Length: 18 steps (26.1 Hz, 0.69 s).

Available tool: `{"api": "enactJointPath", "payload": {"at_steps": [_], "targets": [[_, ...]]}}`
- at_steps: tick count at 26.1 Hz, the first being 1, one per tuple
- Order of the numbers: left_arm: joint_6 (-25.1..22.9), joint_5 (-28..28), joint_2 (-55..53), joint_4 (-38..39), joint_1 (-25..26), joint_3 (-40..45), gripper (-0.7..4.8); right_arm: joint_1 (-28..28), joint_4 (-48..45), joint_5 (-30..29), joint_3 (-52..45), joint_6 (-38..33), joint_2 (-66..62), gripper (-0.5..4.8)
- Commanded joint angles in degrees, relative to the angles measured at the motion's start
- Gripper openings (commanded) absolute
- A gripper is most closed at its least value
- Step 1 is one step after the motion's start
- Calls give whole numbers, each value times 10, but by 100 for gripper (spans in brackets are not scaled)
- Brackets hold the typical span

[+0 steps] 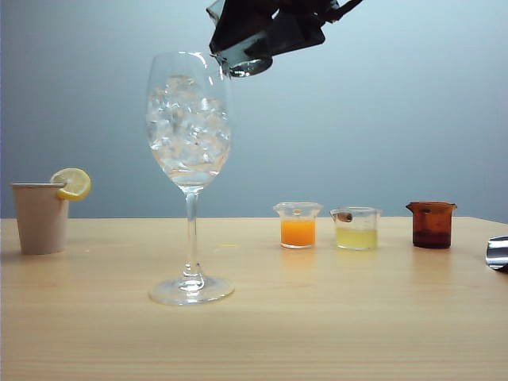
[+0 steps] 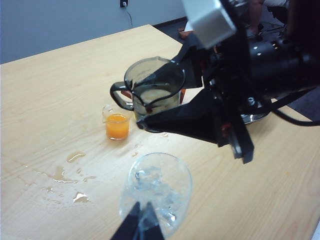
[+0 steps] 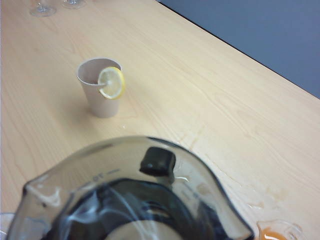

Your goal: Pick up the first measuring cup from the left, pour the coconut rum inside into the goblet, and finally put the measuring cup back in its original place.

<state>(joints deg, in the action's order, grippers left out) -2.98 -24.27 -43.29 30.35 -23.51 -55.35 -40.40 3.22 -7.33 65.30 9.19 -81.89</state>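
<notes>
Right gripper: jaws clamped on the first measuring cup, held tilted above the goblet rim.
Left gripper: shut on nothing; only finger tips are seen, above the goblet.
Progress: pickup done; pouring judged underway or near; return of the cup is left.
Surroundings: orange cup, yellow cup, amber cup to the right of the goblet; paper cup well apart; spilled liquid on the table.

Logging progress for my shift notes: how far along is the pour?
Done: the smoky grey measuring cup is lifted, held in the right claw. In hand: it hangs tilted at the rim of the tall clear goblet holding ice. Left: finish pouring, return the cup beside the orange cup. The left claw waits above.
</notes>
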Motion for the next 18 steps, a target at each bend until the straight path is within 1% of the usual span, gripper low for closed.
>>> {"api": "enactJointPath", "payload": {"at_steps": [1, 8, 13, 18], "targets": [[0, -4, 1, -7, 0, -3, -6, 0, -22, 4, 3, 18, 3, 145], [0, -4, 1, -7, 0, -3, -6, -1, -21, 4, 3, 37, -3, 144], [0, -4, 0, -7, 0, -3, -6, -8, -22, 12, 3, 90, -3, 143], [0, -4, 1, -7, 0, -3, -6, -15, -22, 12, 3, 114, -3, 142]]}}
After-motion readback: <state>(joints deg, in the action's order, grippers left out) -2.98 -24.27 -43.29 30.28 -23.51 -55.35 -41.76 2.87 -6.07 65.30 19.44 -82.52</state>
